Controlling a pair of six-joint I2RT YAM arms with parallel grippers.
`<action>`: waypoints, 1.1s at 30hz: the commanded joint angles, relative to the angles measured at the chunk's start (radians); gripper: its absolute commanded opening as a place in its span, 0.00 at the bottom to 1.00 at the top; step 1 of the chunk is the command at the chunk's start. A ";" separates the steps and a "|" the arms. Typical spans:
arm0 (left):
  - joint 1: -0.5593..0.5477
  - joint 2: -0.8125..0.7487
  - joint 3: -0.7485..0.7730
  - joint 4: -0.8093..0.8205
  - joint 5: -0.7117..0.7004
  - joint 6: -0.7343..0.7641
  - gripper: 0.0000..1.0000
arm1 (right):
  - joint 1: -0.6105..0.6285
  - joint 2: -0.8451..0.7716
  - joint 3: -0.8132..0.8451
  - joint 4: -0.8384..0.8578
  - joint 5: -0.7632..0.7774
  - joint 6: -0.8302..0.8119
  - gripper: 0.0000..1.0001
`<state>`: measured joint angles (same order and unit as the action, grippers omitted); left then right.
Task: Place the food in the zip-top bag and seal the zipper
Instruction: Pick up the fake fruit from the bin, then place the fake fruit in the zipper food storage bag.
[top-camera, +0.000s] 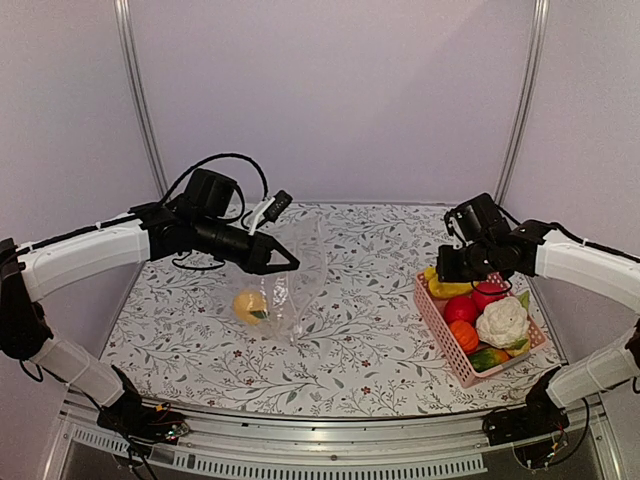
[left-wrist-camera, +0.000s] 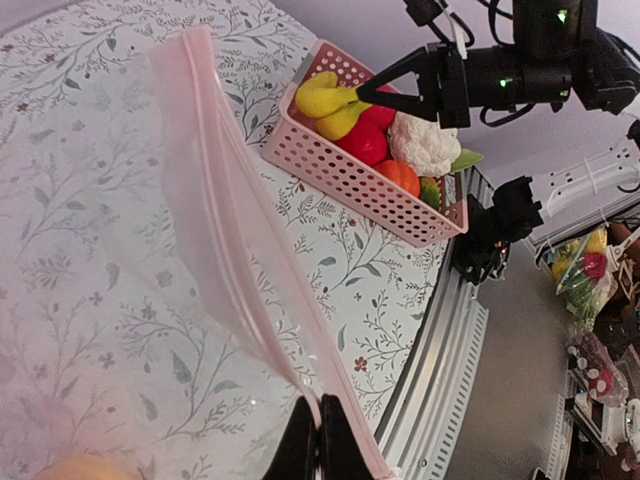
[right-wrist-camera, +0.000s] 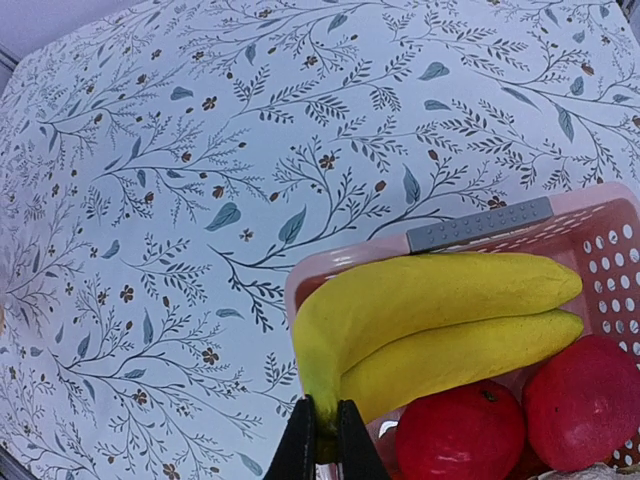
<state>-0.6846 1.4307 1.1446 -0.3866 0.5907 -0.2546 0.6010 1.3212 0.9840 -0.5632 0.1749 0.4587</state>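
While left gripper (left-wrist-camera: 318, 448) pinches bag (top-camera: 298, 288) by its mouth strip, jaws closed, hung mid-table | right gripper (right-wrist-camera: 322, 440) closed on banana (right-wrist-camera: 440, 310) stem in basket (top-camera: 437, 328) | lift straight, clear rim, aim into mouth; thin stem grip may slip.

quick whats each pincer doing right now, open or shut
left pincer: closed on the pink mouth strip of the zip-top bag
right pincer: closed on the stem end of the banana
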 joint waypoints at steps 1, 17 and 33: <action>0.007 -0.019 -0.002 -0.021 0.006 0.009 0.00 | -0.005 -0.077 0.014 -0.023 -0.004 0.058 0.00; 0.013 -0.035 -0.006 0.015 0.088 -0.033 0.00 | -0.004 -0.432 0.105 -0.094 -0.038 0.100 0.00; 0.013 -0.021 0.016 -0.024 0.108 -0.009 0.00 | 0.037 -0.431 0.212 0.038 -0.466 0.093 0.00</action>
<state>-0.6838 1.4113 1.1454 -0.3912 0.6712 -0.2802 0.6136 0.8722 1.1366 -0.6056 -0.1440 0.5480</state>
